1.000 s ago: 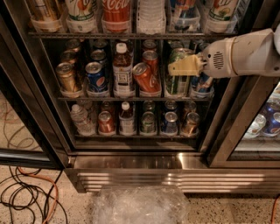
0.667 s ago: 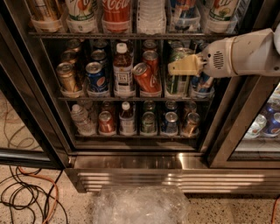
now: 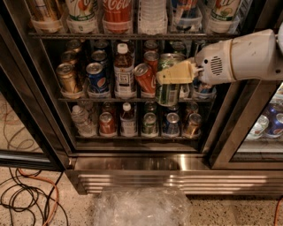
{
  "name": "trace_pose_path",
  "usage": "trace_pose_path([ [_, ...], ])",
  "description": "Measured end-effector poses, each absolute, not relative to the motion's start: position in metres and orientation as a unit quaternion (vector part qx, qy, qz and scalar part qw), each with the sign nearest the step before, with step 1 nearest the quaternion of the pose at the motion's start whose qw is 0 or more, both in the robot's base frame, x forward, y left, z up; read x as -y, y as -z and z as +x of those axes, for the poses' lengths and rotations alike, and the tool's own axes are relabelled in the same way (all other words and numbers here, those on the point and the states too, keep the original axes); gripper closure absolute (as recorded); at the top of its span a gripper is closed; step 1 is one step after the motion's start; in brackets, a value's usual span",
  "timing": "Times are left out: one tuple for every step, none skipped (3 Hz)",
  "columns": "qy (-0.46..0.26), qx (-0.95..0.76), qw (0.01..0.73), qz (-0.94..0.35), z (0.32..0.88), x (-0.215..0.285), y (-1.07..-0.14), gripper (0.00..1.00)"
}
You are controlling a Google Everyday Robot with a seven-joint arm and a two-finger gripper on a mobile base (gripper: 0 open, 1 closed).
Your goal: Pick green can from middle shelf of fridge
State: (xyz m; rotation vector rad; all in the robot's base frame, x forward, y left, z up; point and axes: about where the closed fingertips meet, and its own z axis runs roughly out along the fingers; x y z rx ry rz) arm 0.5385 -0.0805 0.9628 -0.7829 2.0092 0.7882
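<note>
The green can, striped green and silver, hangs in front of the middle shelf of the fridge, its base just past the shelf's front edge. My gripper, with tan fingers on a white arm reaching in from the right, is shut around the can's upper part. The can's top shows above the fingers. A tilted red can lies just left of it, and a blue Pepsi can stands further left.
A labelled bottle and a gold can share the middle shelf. Large bottles fill the rack above; small cans and bottles fill the rack below. A dark door frame stands at the right. A plastic bag and cables lie on the floor.
My gripper has moved left and slightly down, outward from the shelf, and the green can has come with it, out of its tray.
</note>
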Motion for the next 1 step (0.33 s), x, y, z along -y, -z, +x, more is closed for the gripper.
trace_pose_path([
  [-0.325,-0.781,0.411,-0.34,0.5101,0.067,-0.9744,1.0],
])
